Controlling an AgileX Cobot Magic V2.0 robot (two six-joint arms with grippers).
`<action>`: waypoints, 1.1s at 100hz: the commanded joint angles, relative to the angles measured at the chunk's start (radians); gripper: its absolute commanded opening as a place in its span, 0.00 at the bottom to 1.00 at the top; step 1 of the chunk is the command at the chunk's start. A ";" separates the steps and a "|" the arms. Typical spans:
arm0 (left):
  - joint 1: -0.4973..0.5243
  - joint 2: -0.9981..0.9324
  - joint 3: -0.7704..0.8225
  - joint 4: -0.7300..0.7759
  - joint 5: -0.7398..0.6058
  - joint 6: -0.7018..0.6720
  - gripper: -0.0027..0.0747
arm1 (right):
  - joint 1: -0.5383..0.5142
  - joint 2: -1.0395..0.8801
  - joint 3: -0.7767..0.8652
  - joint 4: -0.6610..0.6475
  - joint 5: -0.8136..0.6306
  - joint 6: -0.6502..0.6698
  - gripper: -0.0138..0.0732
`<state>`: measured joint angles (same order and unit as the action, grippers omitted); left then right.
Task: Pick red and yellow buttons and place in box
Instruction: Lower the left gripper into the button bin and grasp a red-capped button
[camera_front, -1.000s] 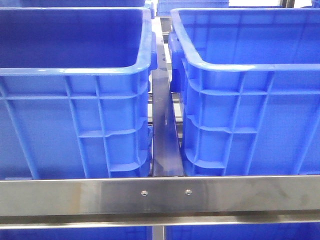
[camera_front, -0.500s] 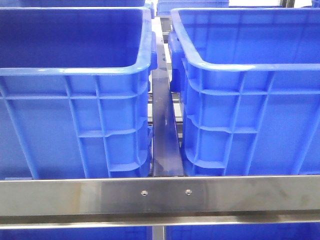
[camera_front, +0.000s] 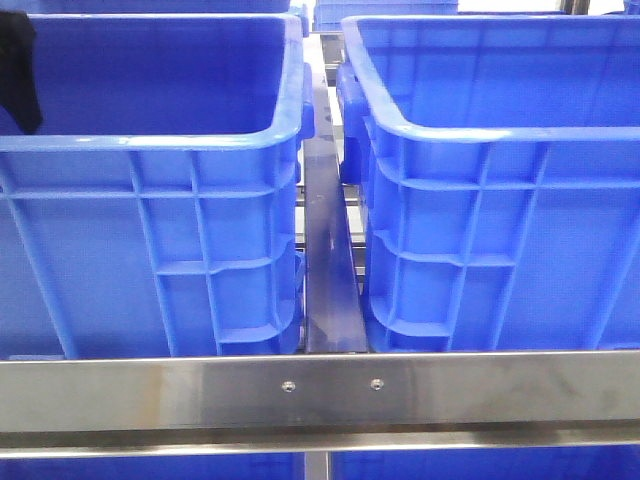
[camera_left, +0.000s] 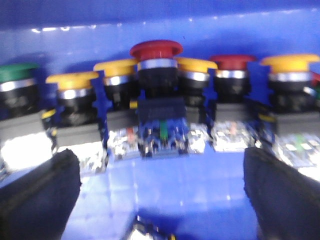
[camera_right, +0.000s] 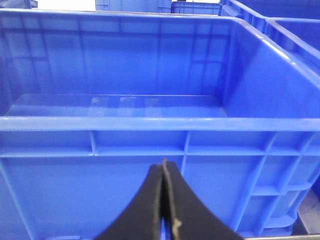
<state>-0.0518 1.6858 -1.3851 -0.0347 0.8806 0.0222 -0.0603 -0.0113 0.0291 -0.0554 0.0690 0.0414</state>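
Left tool (camera_left: 160, 195), fingers apart, faces a blurred red button (camera_left: 156, 50); right tool (camera_right: 164, 210) pressed together; crate (camera_front: 150, 140) interiors partly hidden in front view.

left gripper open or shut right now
Open. In the left wrist view the left gripper has its two black fingers far apart, nothing between them, facing the red button.

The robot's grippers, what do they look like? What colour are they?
The left gripper has two thick, rounded black fingers that look soft and padded. The right gripper has two curved black fingers tapering to a point, with a pale strip along their inner edges. No cables or markings show.
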 joint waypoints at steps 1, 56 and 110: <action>-0.005 -0.003 -0.054 -0.014 -0.035 -0.004 0.83 | 0.001 -0.023 -0.017 -0.002 -0.078 -0.011 0.08; -0.005 0.129 -0.090 -0.014 -0.059 -0.004 0.83 | 0.001 -0.023 -0.017 -0.002 -0.078 -0.011 0.08; -0.005 0.129 -0.090 -0.019 -0.090 -0.004 0.30 | 0.001 -0.023 -0.017 -0.002 -0.078 -0.011 0.08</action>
<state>-0.0518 1.8600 -1.4434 -0.0365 0.8287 0.0222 -0.0603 -0.0113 0.0291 -0.0554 0.0690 0.0414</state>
